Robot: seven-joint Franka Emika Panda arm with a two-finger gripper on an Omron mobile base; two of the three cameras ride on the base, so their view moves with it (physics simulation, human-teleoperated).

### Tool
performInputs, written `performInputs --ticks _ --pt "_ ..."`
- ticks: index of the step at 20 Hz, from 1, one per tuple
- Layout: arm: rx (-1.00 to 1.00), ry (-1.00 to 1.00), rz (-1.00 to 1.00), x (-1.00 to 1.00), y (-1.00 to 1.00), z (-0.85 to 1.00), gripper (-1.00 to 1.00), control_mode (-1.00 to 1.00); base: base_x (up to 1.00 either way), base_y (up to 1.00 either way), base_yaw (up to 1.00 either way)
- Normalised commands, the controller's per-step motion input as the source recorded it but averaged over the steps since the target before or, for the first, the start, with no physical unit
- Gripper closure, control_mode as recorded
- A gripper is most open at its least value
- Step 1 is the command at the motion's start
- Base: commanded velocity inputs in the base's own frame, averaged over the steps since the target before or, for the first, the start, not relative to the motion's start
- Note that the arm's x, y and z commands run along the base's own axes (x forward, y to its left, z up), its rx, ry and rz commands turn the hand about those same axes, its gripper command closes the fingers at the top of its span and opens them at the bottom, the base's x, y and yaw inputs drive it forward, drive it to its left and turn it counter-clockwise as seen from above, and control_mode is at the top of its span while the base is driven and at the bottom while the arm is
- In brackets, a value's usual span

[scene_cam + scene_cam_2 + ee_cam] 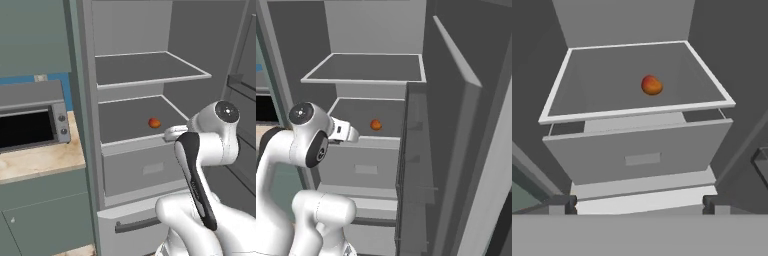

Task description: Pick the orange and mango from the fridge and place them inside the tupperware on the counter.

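The mango [651, 85] lies alone on the lower shelf [592, 85] of the open fridge [135, 35], toward four o'clock of the shelf's middle in the hand view, above the drawer front [642, 152]. The end effector [639, 205] hangs before the drawer, empty, its tips spread wide. A microwave [32, 117] stands on the counter [40, 160] at nine o'clock.

The fridge [135, 100] stands open, the mango [154, 122] alone on its lower shelf, above the drawer front. Left of the fridge, a microwave [32, 117] sits on the counter [40, 160], its knobs blurry.
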Motion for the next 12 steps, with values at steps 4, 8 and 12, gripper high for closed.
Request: performInputs --ticks 4,8,12 --pt "0.0 0.0 -0.04 0.34 -0.06 -0.05 -1.0 -1.0 0.0 0.0 0.0" --pt "0.0 0.0 -0.01 0.4 -0.01 -0.11 -1.0 -1.0 0.0 0.0 0.0" --pt "0.0 0.0 -0.01 0.43 -0.05 -0.13 -1.0 -1.0 0.0 0.0 0.0"
